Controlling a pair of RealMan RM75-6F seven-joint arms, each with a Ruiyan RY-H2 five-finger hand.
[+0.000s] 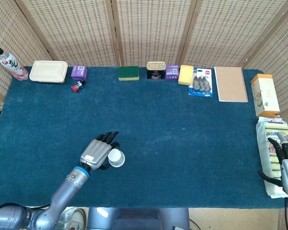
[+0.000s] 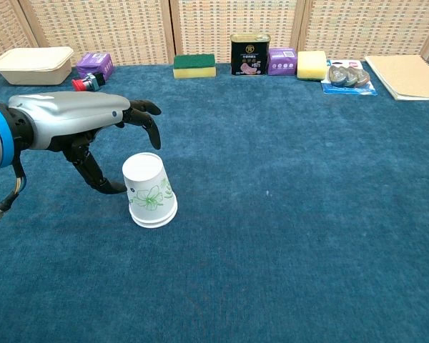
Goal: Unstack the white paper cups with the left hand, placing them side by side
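Chest view: left hand (image 2: 79, 125) reaches in from the left edge, back of the hand up, low over the blue table (image 2: 307, 236). Fingers (image 2: 144, 118) are spread and arched downward above and behind the white paper cups (image 2: 150, 190); the thumb (image 2: 100, 177) hangs down on the cups' left side, its tip just beside the stack's wall. I can't tell whether the thumb tip touches it. Hand holds nothing, fingers apart.

The cups sit upside down as one nested stack, wide rims on the table, green floral print facing the camera. They lie just right of the palm, partly under the curled fingers.

Head view confirms it: left hand (image 1: 98, 151) at the near-left part of the table, forearm coming diagonally from the bottom edge, cups (image 1: 116, 157) directly beside its right edge, touching or nearly so.

Right hand (image 1: 284, 160) is at the far right edge, hovering over a yellow packet (image 1: 269, 139), well apart from the cups. Fingers extended and close together; whether it grips anything I can't tell.
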